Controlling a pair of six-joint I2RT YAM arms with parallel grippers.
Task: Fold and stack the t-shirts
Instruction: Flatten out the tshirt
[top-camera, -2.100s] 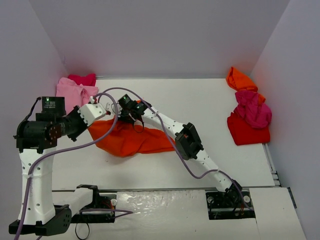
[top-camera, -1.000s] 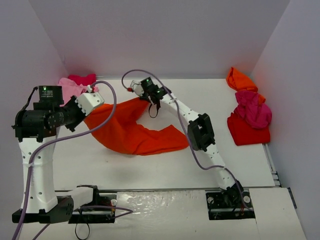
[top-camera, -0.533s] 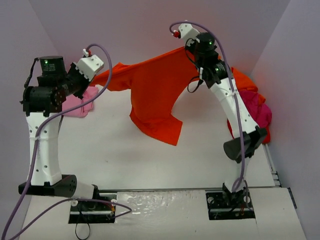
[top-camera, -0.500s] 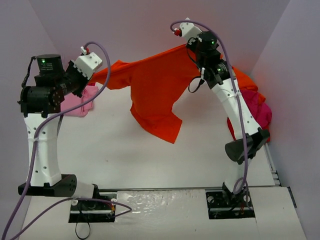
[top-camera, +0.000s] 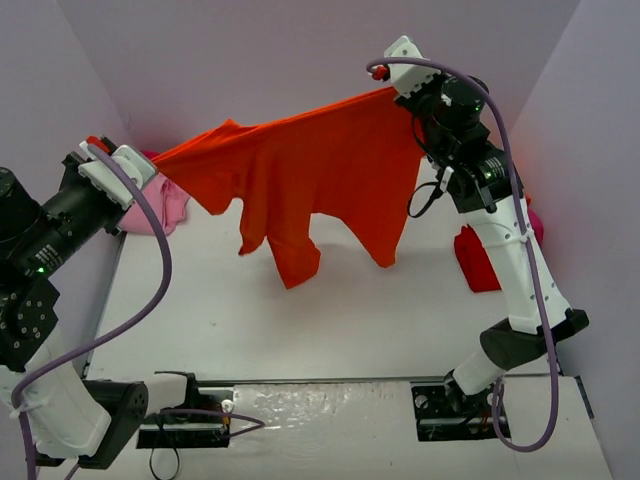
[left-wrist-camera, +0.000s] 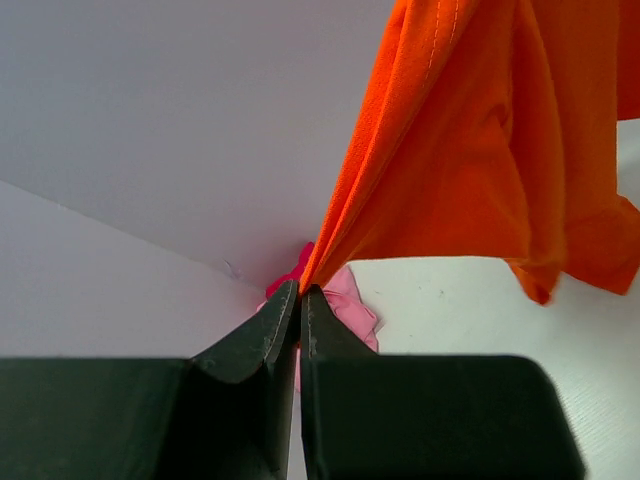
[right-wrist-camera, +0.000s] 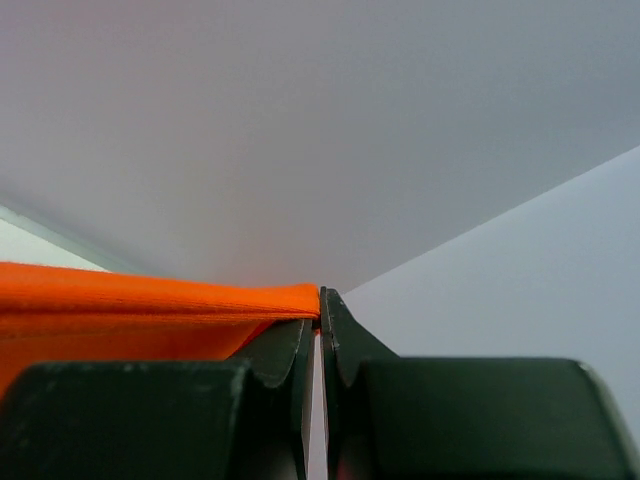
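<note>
Orange-red tee (top-camera: 320, 165): you are holding it aloft over the table (top-camera: 400, 320), stretched between both arms so it is hanging open for laying flat.
Left gripper (left-wrist-camera: 300, 295): pinching one top corner, jaws pressed together.
Right gripper (right-wrist-camera: 320, 300): pinching the opposite edge likewise.
Pink tee (top-camera: 165, 200): lying bunched at the far left.
Red tee (top-camera: 480, 265): lying bunched at the right.

Overhead view looks down from the near side; wrist views sit close; all three share the orange-red t-shirt (top-camera: 320, 170).

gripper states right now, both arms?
Left gripper: closed on a corner of the orange-red t-shirt.
Right gripper: closed on the same shirt's other end.
</note>
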